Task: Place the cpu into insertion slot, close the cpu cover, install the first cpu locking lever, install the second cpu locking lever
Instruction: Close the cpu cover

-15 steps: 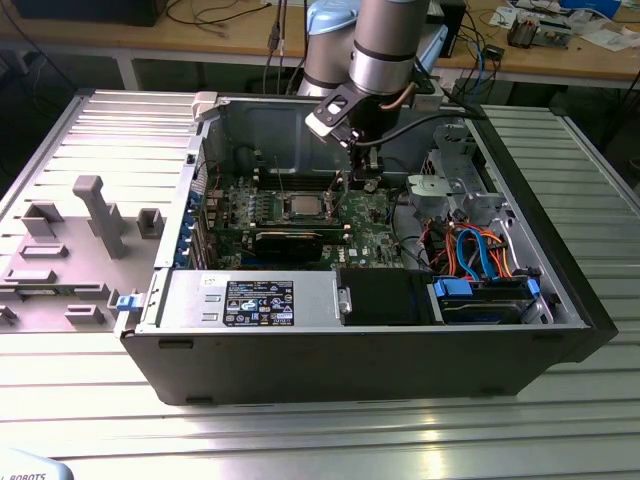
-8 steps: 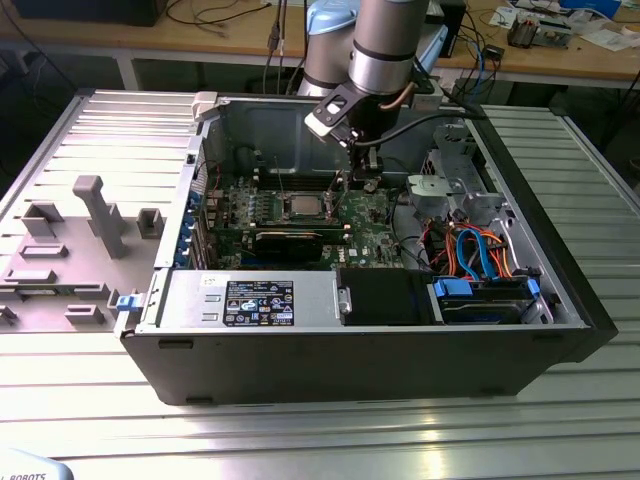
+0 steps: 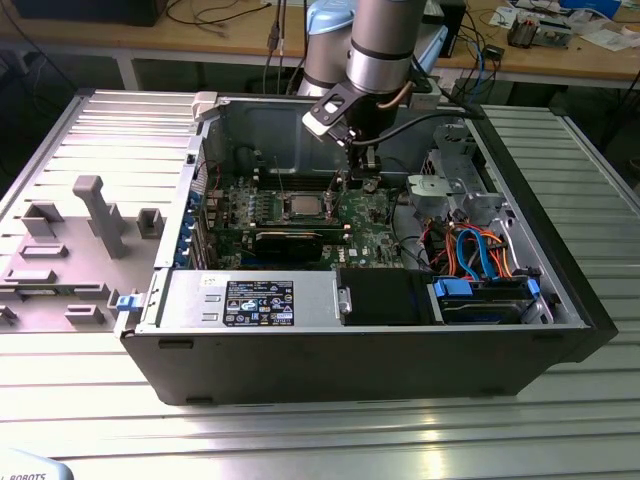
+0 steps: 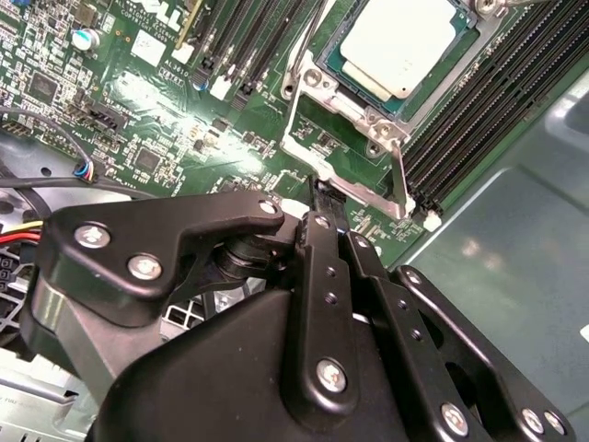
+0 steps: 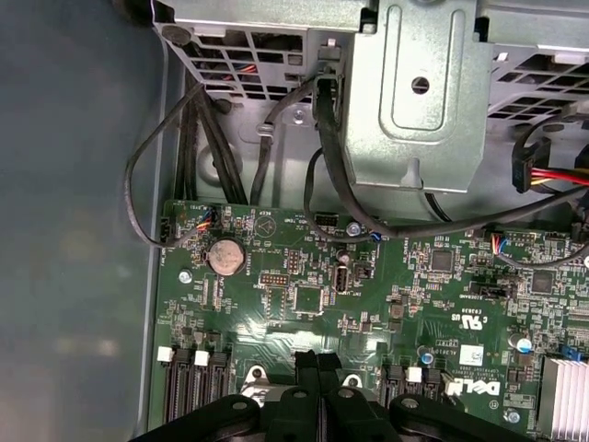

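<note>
The cpu point(image 4: 400, 46) lies seated in the insertion slot point(image 4: 368, 118) on the green board; in the exterior view the cpu point(image 3: 300, 207) sits mid-board. The cpu cover point(image 4: 342, 177), a thin silvery frame, stands tilted up off the slot on the side nearest my gripper. My gripper point(image 4: 322, 191) is shut with nothing between its fingers, and its tips are right at the cover's raised edge. In the first wrist view the two black fingers point(image 5: 307, 366) press together just above the board. The exterior view shows the gripper point(image 3: 365, 182) inside the case, to the right of the cpu.
Long black memory slots point(image 4: 479, 101) flank the socket. A black graphics card point(image 3: 290, 240) lies in front of it. A metal drive cage point(image 5: 414, 83) and black cables point(image 5: 340, 175) stand beyond the board. The case walls point(image 3: 560, 260) close in all round.
</note>
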You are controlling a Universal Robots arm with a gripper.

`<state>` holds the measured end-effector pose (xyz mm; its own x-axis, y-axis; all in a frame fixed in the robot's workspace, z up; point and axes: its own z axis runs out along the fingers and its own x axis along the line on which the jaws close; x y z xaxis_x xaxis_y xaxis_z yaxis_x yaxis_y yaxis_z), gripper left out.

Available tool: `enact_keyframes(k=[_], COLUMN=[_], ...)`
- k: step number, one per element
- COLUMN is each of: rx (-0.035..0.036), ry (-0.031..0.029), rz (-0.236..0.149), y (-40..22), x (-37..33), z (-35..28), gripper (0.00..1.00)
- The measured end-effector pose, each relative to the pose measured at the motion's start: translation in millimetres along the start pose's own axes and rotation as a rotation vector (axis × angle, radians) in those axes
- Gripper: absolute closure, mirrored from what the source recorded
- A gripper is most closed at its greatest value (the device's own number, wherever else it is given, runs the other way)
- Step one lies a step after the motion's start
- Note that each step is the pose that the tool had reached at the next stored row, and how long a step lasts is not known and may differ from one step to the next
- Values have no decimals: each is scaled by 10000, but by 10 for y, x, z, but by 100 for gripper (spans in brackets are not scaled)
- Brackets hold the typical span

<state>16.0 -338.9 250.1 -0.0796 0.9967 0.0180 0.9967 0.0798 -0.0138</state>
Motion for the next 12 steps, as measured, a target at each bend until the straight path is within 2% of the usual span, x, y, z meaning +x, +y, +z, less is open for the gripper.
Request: enact_keyframes(k=[12], rx=[0], ry=[0], rz=[0], y=[-14], x=[1], z=[0], gripper=[89])
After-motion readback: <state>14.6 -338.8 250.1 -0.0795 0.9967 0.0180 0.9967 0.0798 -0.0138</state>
